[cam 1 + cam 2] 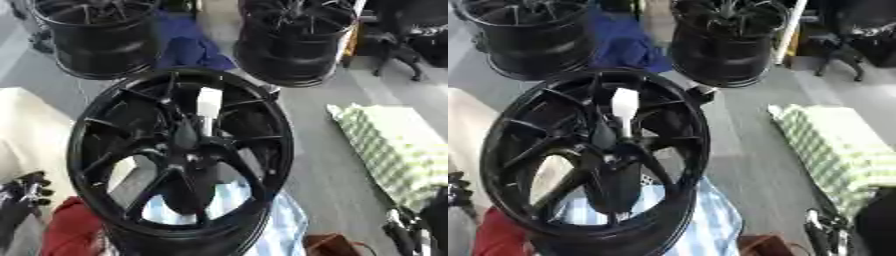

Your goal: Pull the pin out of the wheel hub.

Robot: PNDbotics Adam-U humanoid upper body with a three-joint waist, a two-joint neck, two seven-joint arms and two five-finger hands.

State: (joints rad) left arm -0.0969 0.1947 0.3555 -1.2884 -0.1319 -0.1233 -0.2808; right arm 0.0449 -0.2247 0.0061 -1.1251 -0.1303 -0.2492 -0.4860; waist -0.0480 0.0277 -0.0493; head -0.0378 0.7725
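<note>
— Where's your pin right now?

— Your white pin [625, 111] stands upright in the middle of the black wheel hub [179, 155], just above the hub's centre where the spokes meet. It is seated in the hub, its top clear of the spokes.

— And your hands?

— Your left hand [24, 196] sits well left of the hub, near the lower edge, and your right hand [404, 231] well right of it, at the lower corner. Neither touches the hub or the pin. You can't tell from here whether either hand's fingers are curled; both look like dark blurs.

— What's around the hub?

— Beyond it stand two more black wheels [101, 35]. Under it lies a pale blue striped cloth [715, 220], and right of it a green checked cloth [398, 150].
</note>
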